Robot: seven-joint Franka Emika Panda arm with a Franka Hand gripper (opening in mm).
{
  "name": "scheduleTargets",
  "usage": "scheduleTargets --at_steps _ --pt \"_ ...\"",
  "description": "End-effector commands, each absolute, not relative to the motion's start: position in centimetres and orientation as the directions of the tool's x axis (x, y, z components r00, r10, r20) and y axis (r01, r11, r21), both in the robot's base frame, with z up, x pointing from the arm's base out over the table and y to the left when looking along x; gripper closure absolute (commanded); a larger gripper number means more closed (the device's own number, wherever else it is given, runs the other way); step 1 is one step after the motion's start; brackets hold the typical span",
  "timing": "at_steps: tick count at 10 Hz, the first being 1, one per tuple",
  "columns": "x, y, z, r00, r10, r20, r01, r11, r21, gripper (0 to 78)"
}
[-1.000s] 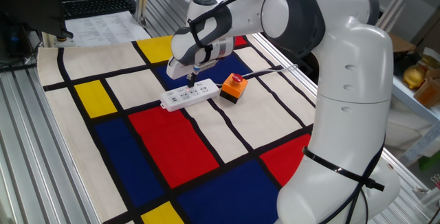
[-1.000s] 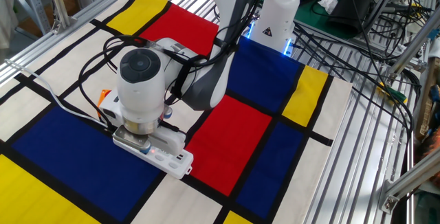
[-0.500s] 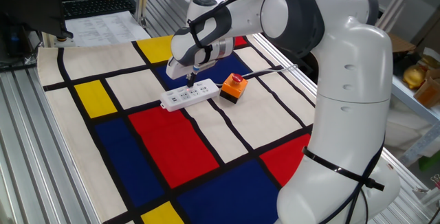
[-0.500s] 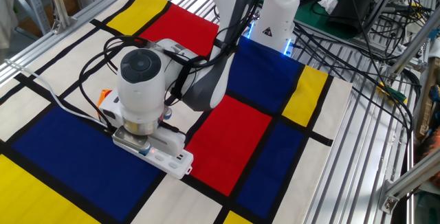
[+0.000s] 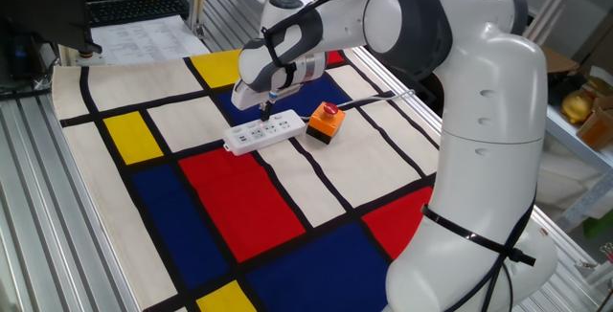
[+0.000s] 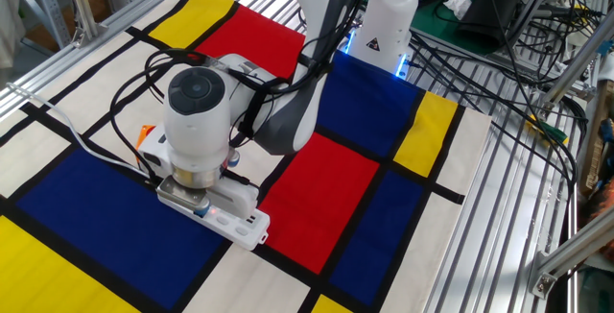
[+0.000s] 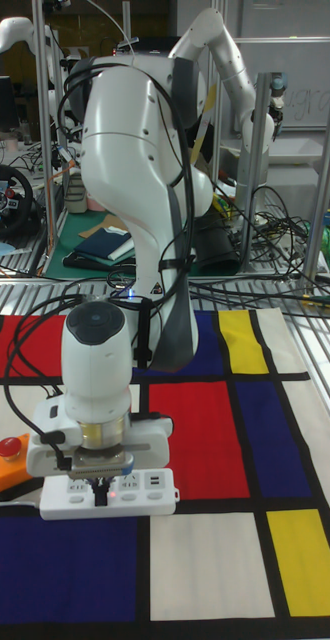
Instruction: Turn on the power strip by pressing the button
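On the desk (image 5: 67,216), covered by a cloth (image 5: 230,207) of red, blue, yellow and white panels, the power strip (image 5: 264,134) lay across a black line, its thin white cord (image 6: 67,131) trailing away. Directly above its end nearest the orange box, the gripper (image 5: 267,114) pointed straight down, its tip at the strip's top face; its fingers were closed together. Just beside that end sat the orange box (image 5: 326,122) with its red domed button (image 5: 330,109).

White power strip (image 5: 264,133) (flat on mat)
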State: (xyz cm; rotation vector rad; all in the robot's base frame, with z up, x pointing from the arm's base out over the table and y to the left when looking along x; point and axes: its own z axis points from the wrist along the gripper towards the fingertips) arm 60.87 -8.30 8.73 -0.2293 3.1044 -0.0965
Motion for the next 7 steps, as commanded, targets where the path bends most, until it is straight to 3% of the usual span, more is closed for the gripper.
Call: scheduleTargets --at_steps 1,7 --pt "56.47 -8.20 1.76 -0.996 -0.090 0.027 -0.091 0.995 -0.041 77.6" --pt "55.76 -8.00 1.21 -0.996 -0.080 0.047 -0.083 0.995 -0.050 77.6"
